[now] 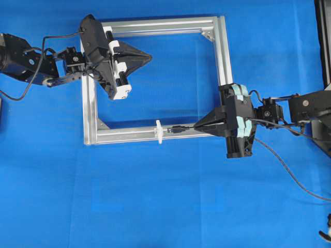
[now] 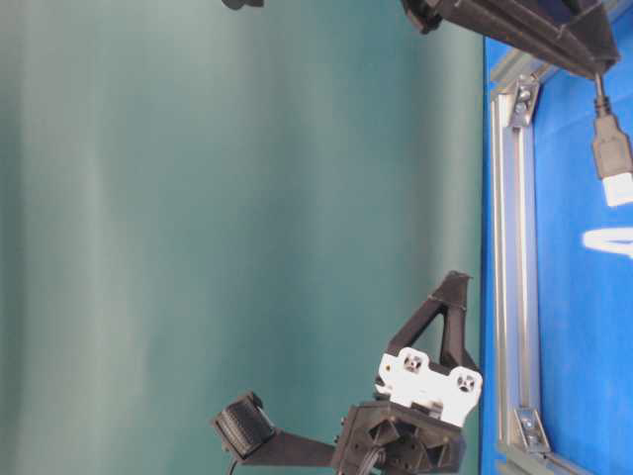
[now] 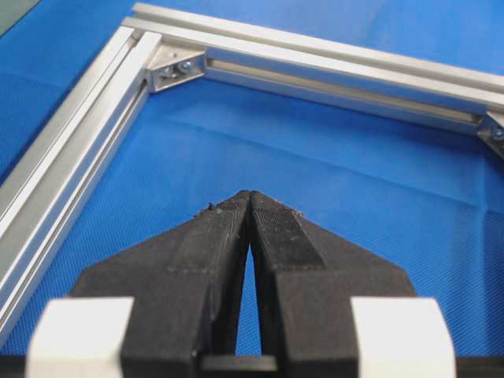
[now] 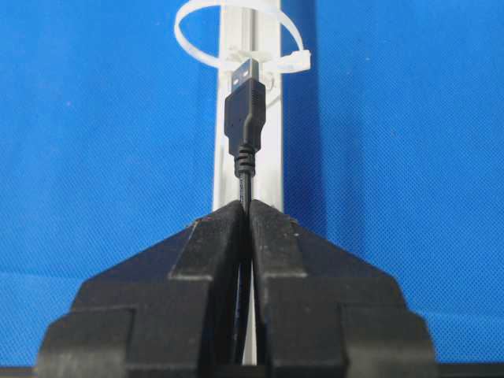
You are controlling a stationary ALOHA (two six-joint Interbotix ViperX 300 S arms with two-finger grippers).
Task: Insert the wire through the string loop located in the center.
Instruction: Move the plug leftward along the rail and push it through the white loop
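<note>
Black fingers of the right gripper (image 4: 246,206) are clamped tight on the wire (image 4: 242,118), just behind its USB plug. Plug sticks out forward over the silver frame rail (image 4: 268,157), tip right at the white string loop (image 4: 236,35) but not clearly through it, far as I can tell. Overhead, that loop sits midway along the near rail of the aluminium frame (image 1: 222,46). Further back, the left gripper (image 3: 250,197) hovers inside the frame over blue cloth (image 1: 165,206), jaws pressed together, holding nothing.
</note>
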